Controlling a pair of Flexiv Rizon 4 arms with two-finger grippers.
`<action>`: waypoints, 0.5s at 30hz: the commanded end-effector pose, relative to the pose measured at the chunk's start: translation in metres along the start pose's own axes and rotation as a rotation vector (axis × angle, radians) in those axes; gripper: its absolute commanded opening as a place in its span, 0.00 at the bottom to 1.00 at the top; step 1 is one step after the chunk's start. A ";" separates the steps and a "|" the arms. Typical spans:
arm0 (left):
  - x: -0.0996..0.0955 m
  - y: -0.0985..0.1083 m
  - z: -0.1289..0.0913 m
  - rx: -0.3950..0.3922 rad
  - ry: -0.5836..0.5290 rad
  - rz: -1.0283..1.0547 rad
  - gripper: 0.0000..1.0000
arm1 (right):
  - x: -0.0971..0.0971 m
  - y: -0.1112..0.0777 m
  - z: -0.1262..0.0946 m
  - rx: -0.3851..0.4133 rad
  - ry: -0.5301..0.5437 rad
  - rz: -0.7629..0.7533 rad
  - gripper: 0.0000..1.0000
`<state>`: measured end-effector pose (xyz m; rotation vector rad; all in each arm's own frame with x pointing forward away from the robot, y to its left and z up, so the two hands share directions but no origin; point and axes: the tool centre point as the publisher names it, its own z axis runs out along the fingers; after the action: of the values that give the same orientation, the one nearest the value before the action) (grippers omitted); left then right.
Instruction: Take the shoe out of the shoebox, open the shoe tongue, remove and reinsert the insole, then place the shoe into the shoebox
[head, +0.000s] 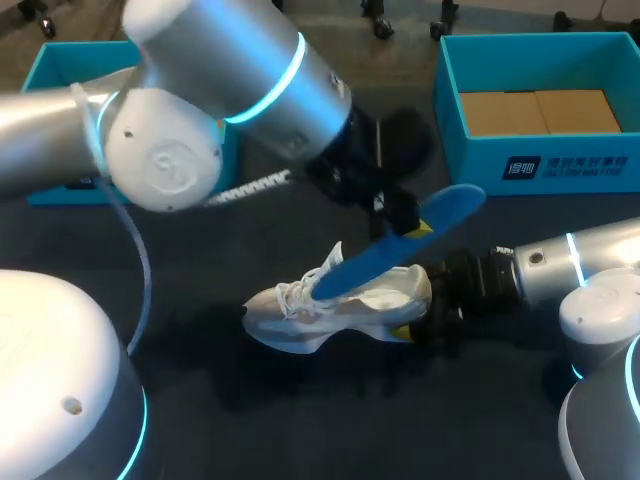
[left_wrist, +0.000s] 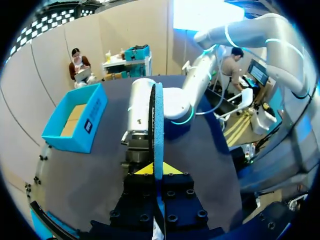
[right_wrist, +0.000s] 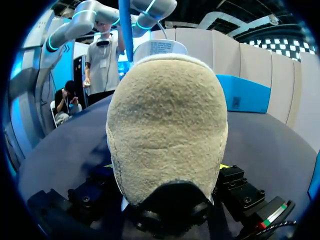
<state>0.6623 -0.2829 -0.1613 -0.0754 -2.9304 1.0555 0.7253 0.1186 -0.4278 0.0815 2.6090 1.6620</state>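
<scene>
Fingertips of the left gripper (left_wrist: 152, 169) press flat against the blue insole (left_wrist: 158, 120), one on each face. It is clamped near its middle and juts out ahead of the jaws, edge-on. From the head view the insole slopes down to the mouth of the white shoe (head: 335, 308), with its low end by the laces; whether it sits inside I cannot tell. The right gripper (right_wrist: 165, 167) has closed on the shoe's heel from both sides, heel raised and toe low toward the dark table (head: 200, 400). The shoebox (head: 540, 165) stands open, well apart and beyond the shoe. Another blue box (head: 50, 70) lies behind the left arm.

To my eye the insole is light, thin and floppy. Gripped by its end it would likely bend and wag, so this hold near the middle should steer it better. The shoe looks light and soft-walled, and the stiffer heel seems the sound place to pinch.
</scene>
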 end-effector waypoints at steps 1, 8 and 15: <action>0.002 0.011 -0.019 0.061 0.046 0.019 0.00 | 0.001 -0.002 0.003 0.004 -0.001 0.000 0.00; -0.003 0.005 -0.037 0.136 0.108 0.010 0.00 | 0.001 -0.002 0.003 0.004 -0.001 0.000 0.00; -0.007 -0.007 -0.061 0.225 0.059 -0.008 0.00 | 0.001 -0.002 0.003 0.004 -0.001 0.000 0.00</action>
<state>0.6793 -0.2636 -0.1145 -0.1056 -2.7470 1.2777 0.7253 0.1186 -0.4277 0.0817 2.6090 1.6620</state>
